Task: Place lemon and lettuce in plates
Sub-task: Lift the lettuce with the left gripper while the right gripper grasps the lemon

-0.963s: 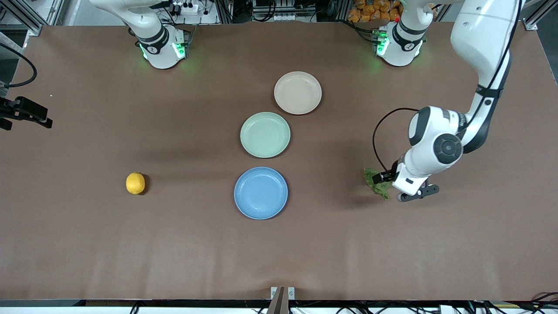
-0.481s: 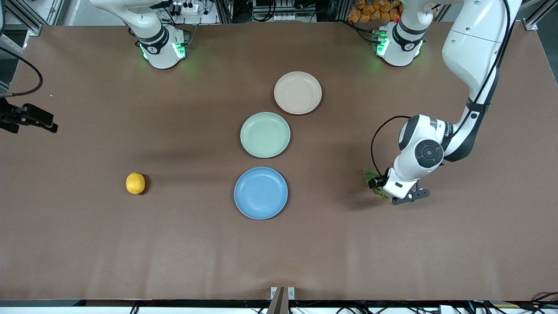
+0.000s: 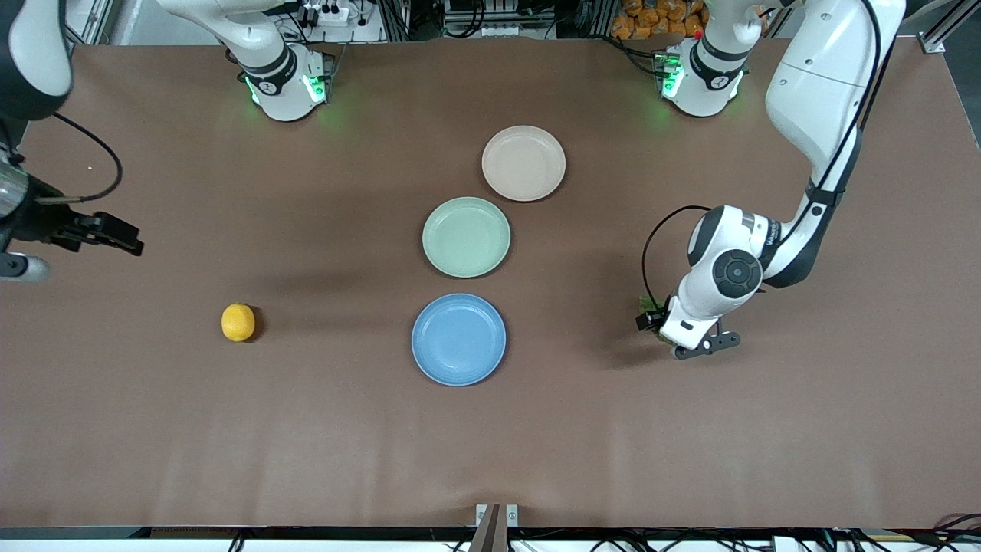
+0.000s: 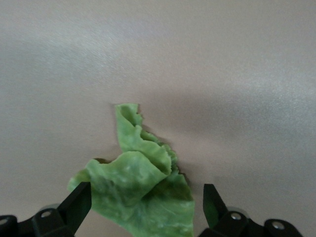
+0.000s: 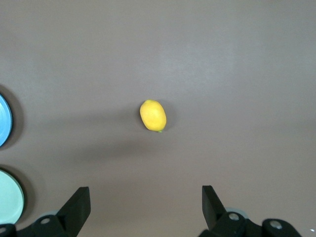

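Brown matte table; left gripper open astride lettuce, right gripper open above lemon.

Lemon twd right arm's end; lettuce twd left arm's end; plates btwn.

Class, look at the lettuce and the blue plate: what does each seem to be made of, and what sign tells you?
The lettuce: looks like soft leaf or a plastic replica; glossy, crinkled pale green folds, so it is hard to tell which. The blue plate: probably matte plastic or a fibre composite; even colour, no glare, smooth raised rim.
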Robot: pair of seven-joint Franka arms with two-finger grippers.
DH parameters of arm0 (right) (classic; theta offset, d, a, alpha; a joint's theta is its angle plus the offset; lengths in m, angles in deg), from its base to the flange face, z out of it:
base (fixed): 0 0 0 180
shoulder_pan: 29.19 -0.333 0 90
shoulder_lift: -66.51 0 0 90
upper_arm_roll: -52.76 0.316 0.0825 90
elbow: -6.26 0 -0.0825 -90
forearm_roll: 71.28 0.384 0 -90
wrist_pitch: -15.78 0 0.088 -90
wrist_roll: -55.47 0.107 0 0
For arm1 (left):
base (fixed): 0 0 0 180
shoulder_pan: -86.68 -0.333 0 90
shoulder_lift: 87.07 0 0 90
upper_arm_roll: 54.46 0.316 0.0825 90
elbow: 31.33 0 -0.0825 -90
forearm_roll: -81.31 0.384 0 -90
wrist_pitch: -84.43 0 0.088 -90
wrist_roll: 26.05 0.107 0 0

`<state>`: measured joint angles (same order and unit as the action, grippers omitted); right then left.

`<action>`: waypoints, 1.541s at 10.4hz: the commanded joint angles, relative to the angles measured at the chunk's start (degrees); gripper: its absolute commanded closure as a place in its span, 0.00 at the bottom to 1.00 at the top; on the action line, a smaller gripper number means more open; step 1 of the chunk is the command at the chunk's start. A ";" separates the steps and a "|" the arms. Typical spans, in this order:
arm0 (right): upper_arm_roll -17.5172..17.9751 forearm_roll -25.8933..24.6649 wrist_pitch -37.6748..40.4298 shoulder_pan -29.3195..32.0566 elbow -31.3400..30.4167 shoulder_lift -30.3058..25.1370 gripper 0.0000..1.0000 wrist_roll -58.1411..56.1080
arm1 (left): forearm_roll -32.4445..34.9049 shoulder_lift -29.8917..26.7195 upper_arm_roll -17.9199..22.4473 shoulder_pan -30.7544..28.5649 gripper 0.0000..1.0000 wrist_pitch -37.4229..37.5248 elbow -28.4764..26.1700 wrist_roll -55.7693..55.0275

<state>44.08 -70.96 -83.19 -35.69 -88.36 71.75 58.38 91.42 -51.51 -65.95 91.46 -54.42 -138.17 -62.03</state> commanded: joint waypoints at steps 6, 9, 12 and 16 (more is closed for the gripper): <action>2.17 0.47 -13.96 0.08 -11.89 3.20 0.00 2.01 | 1.85 1.71 0.15 -0.12 1.00 -0.37 1.38 -2.25; 2.35 0.47 -20.81 0.08 -16.81 3.29 0.00 2.10 | 1.94 1.44 0.15 -0.30 1.00 -0.37 1.38 -2.16; 2.62 0.47 -24.25 0.17 -19.19 4.07 0.00 2.01 | 1.94 -0.40 0.07 -0.04 1.00 0.07 1.38 -2.16; 2.62 0.55 -32.75 0.61 -22.97 7.23 0.00 2.10 | 1.94 -5.05 -0.11 1.80 1.00 4.01 0.68 -5.75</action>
<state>46.23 -70.96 -112.26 -35.69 -109.69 77.74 59.74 91.42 -53.37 -66.16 91.89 -53.20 -136.22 -63.96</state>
